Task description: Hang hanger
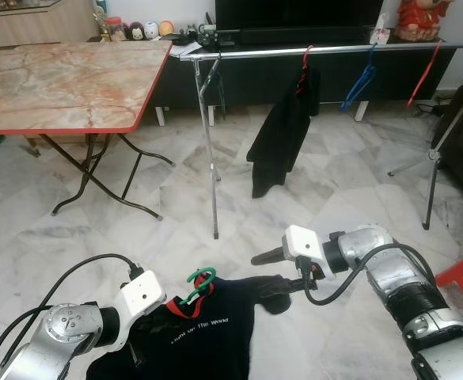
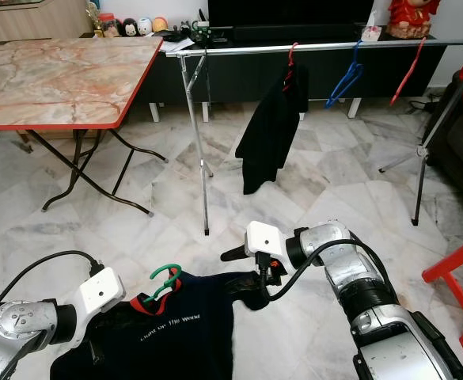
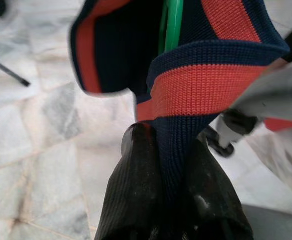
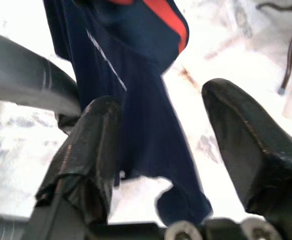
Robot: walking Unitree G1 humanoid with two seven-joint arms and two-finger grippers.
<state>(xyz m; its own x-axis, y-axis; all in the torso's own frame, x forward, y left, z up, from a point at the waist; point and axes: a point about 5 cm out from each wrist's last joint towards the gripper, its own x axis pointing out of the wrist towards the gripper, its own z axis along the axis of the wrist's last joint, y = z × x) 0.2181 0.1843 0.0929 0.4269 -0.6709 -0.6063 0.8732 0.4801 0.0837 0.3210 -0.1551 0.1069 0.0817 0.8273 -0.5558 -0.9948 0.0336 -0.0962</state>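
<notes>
Left gripper [image 3: 168, 165] jaws pinch the navy shirt [image 1: 207, 328] collar; right gripper [image 4: 165, 150] jaws spread; print readable.

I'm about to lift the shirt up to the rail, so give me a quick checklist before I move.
1. Left pincer shut on the shirt at its red-striped collar: ok.
2. Green hanger in the collar, hook sticking out above it: ok.
3. Right pincer gripping the sleeve: not ok; its fingers stand open with the cloth hanging between them.
4. Free space on the rail between the hanging black garment and the rail's end near the table: ok.
5. Hanger arms seated inside the shoulders: cannot tell, the cloth hides them.
6. Shirt clear of the floor: cannot tell.
</notes>
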